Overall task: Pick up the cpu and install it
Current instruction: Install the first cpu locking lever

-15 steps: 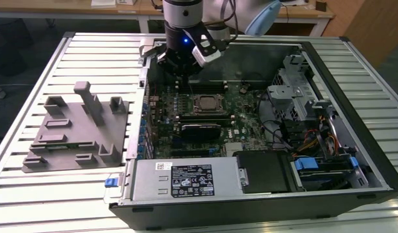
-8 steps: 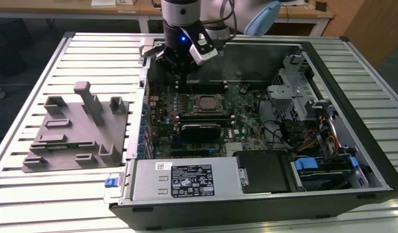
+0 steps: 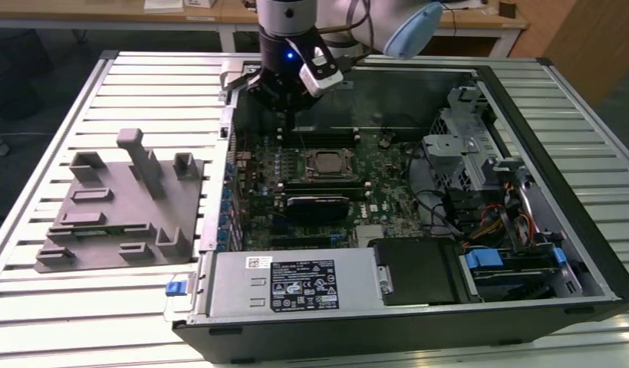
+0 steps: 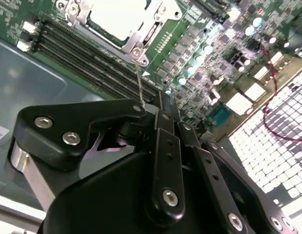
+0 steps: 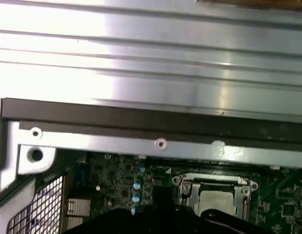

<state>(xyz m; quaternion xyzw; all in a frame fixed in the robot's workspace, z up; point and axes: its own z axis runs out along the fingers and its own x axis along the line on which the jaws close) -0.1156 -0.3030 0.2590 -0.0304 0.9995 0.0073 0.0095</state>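
Counter [image 3: 48, 307] slats carry the open computer case [image 3: 560, 153], laid on its side so the motherboard [image 3: 396, 192] faces up for access. Its cpu [image 3: 325, 162] lies inside the socket frame, apparently seated. Above the case's far edge hangs the end effector [image 3: 291, 115], fingers pinched together on nothing.

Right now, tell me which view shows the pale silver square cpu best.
The second wrist view: the pale silver square cpu sits large in its metal frame. The first wrist view shows it partly hidden; the exterior view shows it small.
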